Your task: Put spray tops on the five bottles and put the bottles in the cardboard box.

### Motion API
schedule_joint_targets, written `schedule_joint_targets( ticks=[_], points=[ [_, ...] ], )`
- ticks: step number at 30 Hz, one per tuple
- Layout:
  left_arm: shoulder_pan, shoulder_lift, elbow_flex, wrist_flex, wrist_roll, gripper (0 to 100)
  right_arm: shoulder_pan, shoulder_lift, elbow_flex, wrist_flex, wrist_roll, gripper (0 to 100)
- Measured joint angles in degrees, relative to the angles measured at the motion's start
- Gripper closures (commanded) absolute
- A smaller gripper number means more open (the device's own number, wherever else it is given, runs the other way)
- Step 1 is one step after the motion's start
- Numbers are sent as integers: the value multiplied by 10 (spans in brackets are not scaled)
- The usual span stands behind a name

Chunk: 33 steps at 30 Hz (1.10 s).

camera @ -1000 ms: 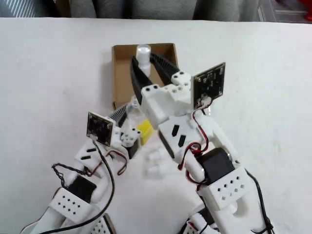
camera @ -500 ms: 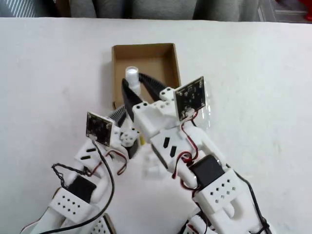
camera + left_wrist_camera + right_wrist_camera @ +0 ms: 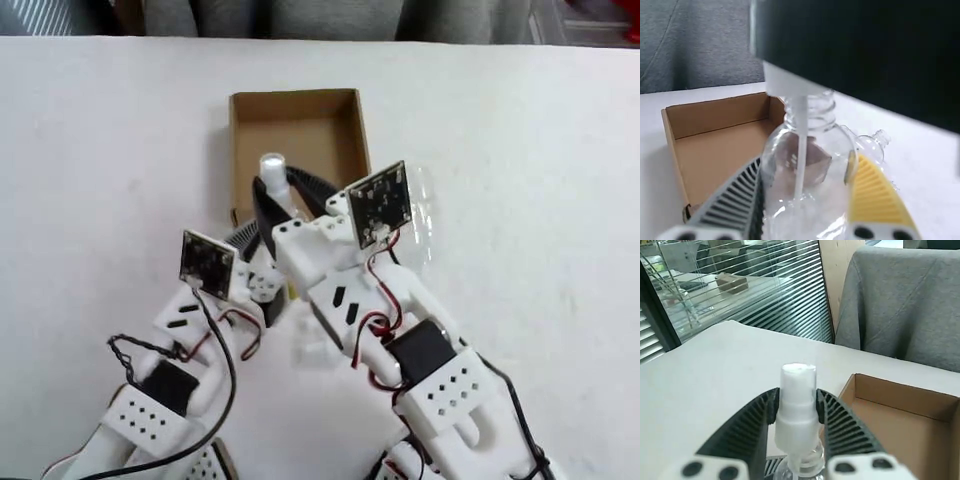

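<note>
Spray top [image 3: 797,400] over bottle [image 3: 816,199] neck

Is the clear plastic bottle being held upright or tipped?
Upright: the clear plastic bottle stands neck-up between the left jaws, the white spray top directly above.

One bottle [image 3: 827,142] plus other bottles [image 3: 872,147], at least three altogether, are counted; several spray tops [image 3: 797,390] and one cardboard box [image 3: 300,125] are seen.

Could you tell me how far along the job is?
Nothing looks finished: the cardboard box shows a bare floor. In hand: the left gripper grips a bottle, the right gripper holds a spray top at its neck, tube inside. Still to do: seating it, boxing, and the rest, including an uncapped bottle lying nearby.
</note>
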Motion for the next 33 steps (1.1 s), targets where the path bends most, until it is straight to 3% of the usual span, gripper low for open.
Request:
schedule_joint_targets(
  ticks=[14,33],
  points=[
    [1,0,-1,0,0,976,25,-34,0,25,24,978],
    [-1,0,0,0,-1,976,-1,-55,4,56,38,977]
  ],
)
